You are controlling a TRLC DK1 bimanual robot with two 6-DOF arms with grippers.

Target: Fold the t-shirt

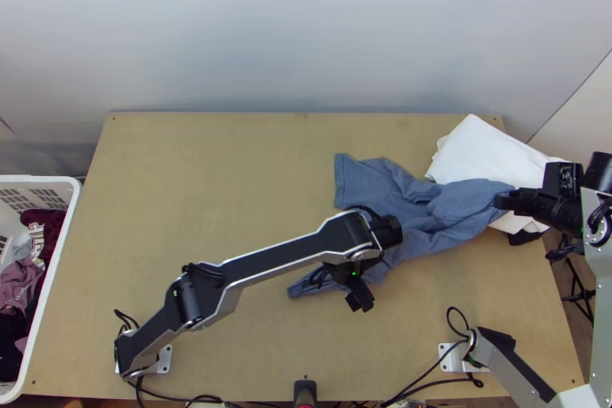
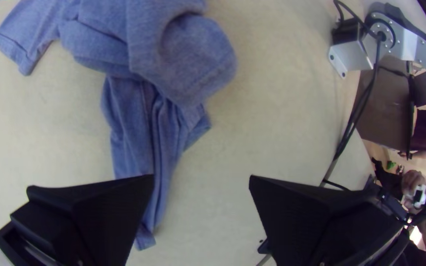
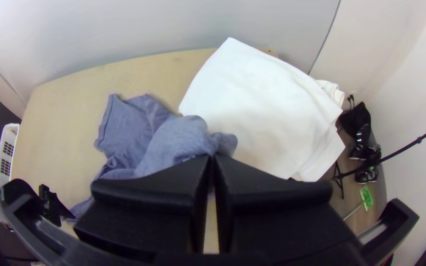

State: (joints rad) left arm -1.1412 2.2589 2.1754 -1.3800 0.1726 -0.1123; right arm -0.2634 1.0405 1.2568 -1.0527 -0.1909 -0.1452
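In the top view my left gripper (image 1: 359, 299) hangs over the near part of the blue t-shirt, by its near edge. My right gripper (image 1: 506, 200) is at the shirt's right end, close to the white cloth. The blue t-shirt (image 1: 398, 213) lies bunched and crumpled, its right end lifted to the right gripper. The left wrist view has my left gripper (image 2: 201, 180) open with nothing pinched, the shirt (image 2: 139, 93) below it. In the right wrist view my right gripper (image 3: 212, 160) is shut on a piece of the shirt (image 3: 173, 143).
White folded cloth (image 1: 482, 151) lies at the table's far right corner, partly under the shirt's raised end. A white basket (image 1: 65, 236) of clothes stands left of the table (image 1: 214, 178). Cables run along the near edge.
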